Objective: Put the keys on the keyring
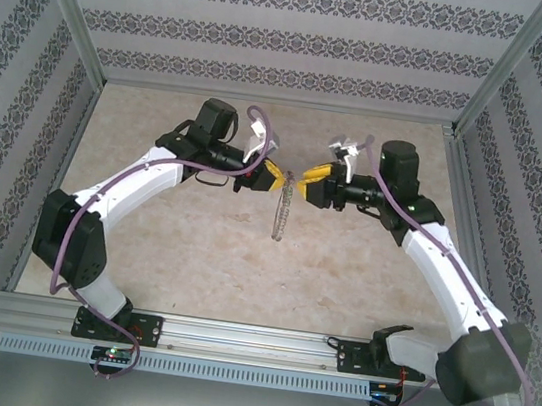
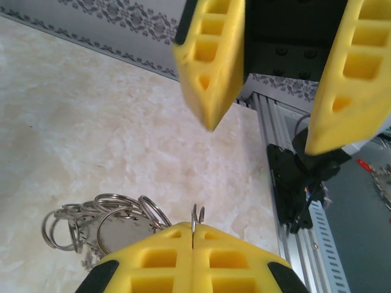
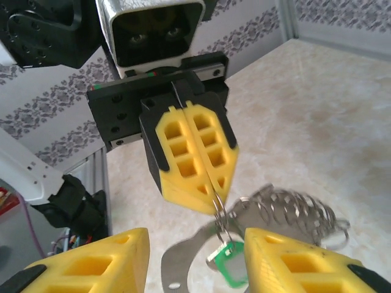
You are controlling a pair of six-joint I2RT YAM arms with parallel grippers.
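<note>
My left gripper (image 1: 274,175) (image 2: 193,227) is shut on a small silvery ring at the top of the keyring (image 1: 282,213), lifted above the table. The keyring (image 3: 293,213) hangs below as a floppy bunch of rings with a flat metal strip (image 3: 177,262). In the left wrist view the keyring's loops (image 2: 104,220) spread left of my fingers. The green-headed key (image 3: 229,264) dangles from the pinched ring (image 3: 219,210). My right gripper (image 1: 309,181) (image 3: 195,239) faces the left one, open, its fingers (image 3: 91,265) still short of the key.
The marble-patterned table (image 1: 195,243) lies under the hanging bunch. An aluminium rail (image 1: 251,342) with the arm bases runs along the near edge. Patterned walls (image 1: 273,42) close in the back and sides.
</note>
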